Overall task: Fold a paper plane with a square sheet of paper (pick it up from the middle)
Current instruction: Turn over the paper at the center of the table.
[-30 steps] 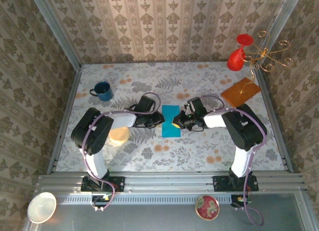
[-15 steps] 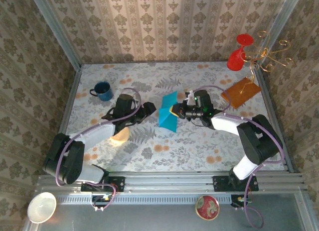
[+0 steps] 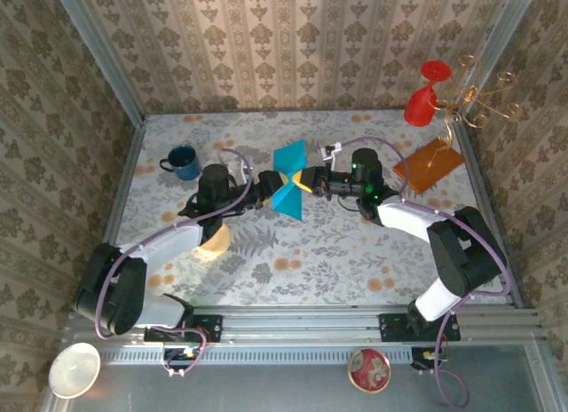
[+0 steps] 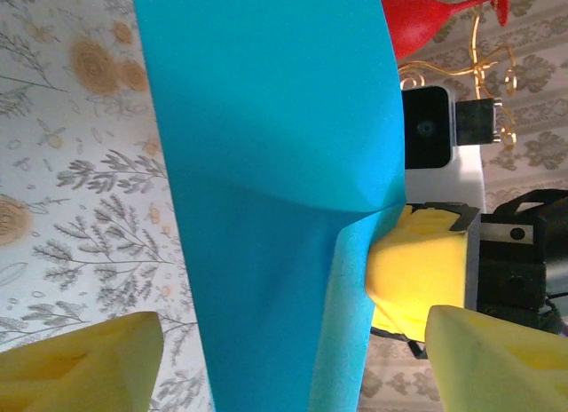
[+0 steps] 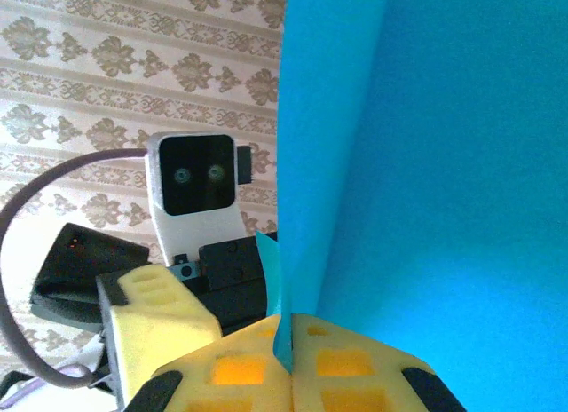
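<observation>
Paper [image 3: 288, 176]: raised off the table [image 3: 355, 252], midway between the 2 arms, and bent into 2 flaps that meet at a pinch near its middle. We judge that this follows the instruction to lift from the middle and leaves both flaps free for a first crease. We see no sharp crease and no dart shape, so in our judgement folding has barely begun.

Right gripper [image 5: 286, 336]: pads pressed together on the sheet with no gap showing. It alone carries the paper.

Left gripper [image 3: 265, 190]: fingers [image 4: 84, 359] spread wide, 1 on each side of the sheet. Neither touches it, so far as the wrist view shows. We judge that it is placed to take a second hold opposite the right pinch.

Risk: thin paper hung from 1 pinch may sag or slip if the left closes off-centre.

Surroundings: mug [image 3: 182, 162], orange sheet [image 3: 429, 163] and red glass [image 3: 424, 97] lie well apart from the work.
</observation>
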